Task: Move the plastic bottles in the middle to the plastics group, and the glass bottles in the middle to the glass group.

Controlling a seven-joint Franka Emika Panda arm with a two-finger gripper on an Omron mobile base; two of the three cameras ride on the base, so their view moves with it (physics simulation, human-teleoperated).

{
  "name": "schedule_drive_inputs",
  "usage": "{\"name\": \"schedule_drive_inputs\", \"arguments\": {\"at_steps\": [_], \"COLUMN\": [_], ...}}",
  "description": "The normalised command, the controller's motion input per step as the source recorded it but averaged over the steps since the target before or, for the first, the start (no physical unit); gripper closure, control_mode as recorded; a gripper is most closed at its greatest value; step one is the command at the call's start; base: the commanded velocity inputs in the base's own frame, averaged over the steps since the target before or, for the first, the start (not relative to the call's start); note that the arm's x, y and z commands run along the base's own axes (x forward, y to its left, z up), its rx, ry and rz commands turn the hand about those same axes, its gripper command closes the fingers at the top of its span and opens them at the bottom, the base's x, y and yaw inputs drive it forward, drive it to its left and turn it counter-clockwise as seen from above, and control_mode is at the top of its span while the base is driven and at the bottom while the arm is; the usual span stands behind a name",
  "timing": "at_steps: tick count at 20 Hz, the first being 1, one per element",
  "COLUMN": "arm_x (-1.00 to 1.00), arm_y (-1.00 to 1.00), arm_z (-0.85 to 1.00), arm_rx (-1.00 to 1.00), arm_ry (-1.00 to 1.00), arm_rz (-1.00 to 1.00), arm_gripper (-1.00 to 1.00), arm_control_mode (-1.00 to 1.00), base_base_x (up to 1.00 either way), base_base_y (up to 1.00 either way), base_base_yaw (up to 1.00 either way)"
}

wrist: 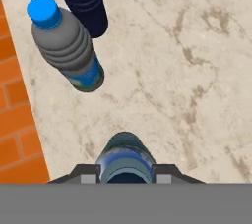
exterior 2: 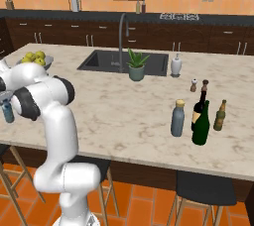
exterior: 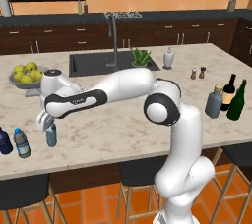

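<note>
Gripper point(exterior: 45, 121): at the left end of the tabletop, pointing down, its jaws clamped on the small water bottle point(exterior: 51, 135) near the top.
Small water bottle: upright between the fingers, seen from above in the hand view point(wrist: 124, 161); its base is at the tabletop surface, though whether it touches cannot be told.
Tabletop point(exterior: 123, 120): pale marbled stone island with a dark sink point(exterior: 93, 63) set into its far side.
Plastics pair: a clear bottle with a blue cap point(exterior: 21, 143) and a dark navy bottle point(exterior: 4, 141) stand side by side near the front left edge, just left of the held bottle; in the hand view both lie ahead of the gripper, the clear one point(wrist: 66, 46) closer.
Green wine bottle point(exterior: 237, 101): upright at the right end, beside the grey-blue bottle point(exterior: 214, 102) with a tan stopper.
Black wine bottle point(exterior: 229, 93): upright just behind those two.
Brown bottle point(exterior 2: 220, 115): upright, just right of the green one in the right base view.
Other things: bowl of lemons point(exterior: 27, 75) at far left, potted plant point(exterior: 141, 58) and white dispenser point(exterior: 168, 58) by the sink, two small shakers point(exterior: 198, 73) nearby.
</note>
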Motion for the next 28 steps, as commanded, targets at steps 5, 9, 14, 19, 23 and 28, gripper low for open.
{"name": "schedule_drive_inputs", "arguments": {"at_steps": [5,9,14,19,23,28], "arm_x": [0.29,0.41,0.11,0.00,-0.17,-0.24], "arm_y": [0.26,0.37,0.39,0.30,-0.01,-0.17], "arm_z": [0.00,0.00,0.00,0.00,-0.29,-0.54], "arm_rx": [0.00,0.00,0.00,0.00,-0.01,-0.06], "arm_ry": [0.00,0.01,0.04,0.00,-0.07,-0.15], "arm_rz": [0.06,0.11,0.18,0.21,0.10,0.06], "arm_gripper": [1.00,1.00,1.00,1.00,1.00,1.00], "arm_control_mode": [-1.00,-1.00,-1.00,-1.00,-1.00,-1.00], "base_base_x": [0.00,0.00,0.00,0.00,0.00,0.00], "base_base_y": [0.00,0.00,0.00,0.00,0.00,0.00], "base_base_yaw": [0.00,0.00,0.00,0.00,0.00,0.00]}}
